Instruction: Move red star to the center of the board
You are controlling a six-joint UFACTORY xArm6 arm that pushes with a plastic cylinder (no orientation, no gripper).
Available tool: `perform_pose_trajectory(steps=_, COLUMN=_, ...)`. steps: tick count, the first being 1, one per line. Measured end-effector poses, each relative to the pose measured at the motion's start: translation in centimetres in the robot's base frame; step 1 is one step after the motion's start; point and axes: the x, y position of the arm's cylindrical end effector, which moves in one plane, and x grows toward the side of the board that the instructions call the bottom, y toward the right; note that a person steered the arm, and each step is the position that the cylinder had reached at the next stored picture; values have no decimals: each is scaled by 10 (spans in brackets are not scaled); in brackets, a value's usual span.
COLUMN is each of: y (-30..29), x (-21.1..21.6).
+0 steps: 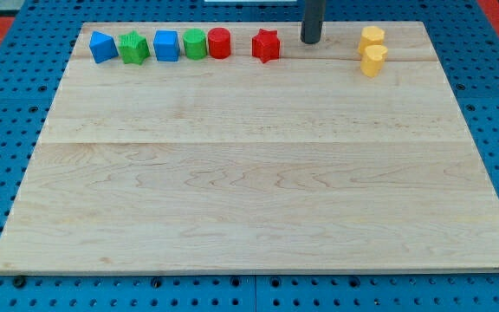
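Note:
The red star (pixel 266 45) lies near the top edge of the wooden board (pixel 258 191), a little right of the middle. My tip (pixel 310 42) stands just to the star's right, a small gap apart, at about the same height in the view. The rod rises out of the view's top.
Left of the star, a row along the top edge: a red cylinder (pixel 219 42), a green block (pixel 196 43), a blue cube (pixel 166 45), a green star (pixel 133 48), a blue block (pixel 103 47). At the top right sit two touching yellow blocks (pixel 372 37) (pixel 373 60).

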Motion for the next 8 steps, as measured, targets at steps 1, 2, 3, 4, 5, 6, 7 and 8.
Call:
perform_pose_trajectory(steps=1, y=-26, x=-22)
perform_pose_trajectory(steps=2, y=-70, x=-11)
perform_pose_trajectory(steps=3, y=-71, x=-11)
perform_pose_trajectory(steps=4, y=-70, x=3)
perform_pose_trajectory(steps=5, y=-70, x=30)
perform_pose_trajectory(steps=6, y=-64, x=8)
perform_pose_trajectory(steps=7, y=-85, x=18)
perform_pose_trajectory(steps=8, y=-94, x=43)
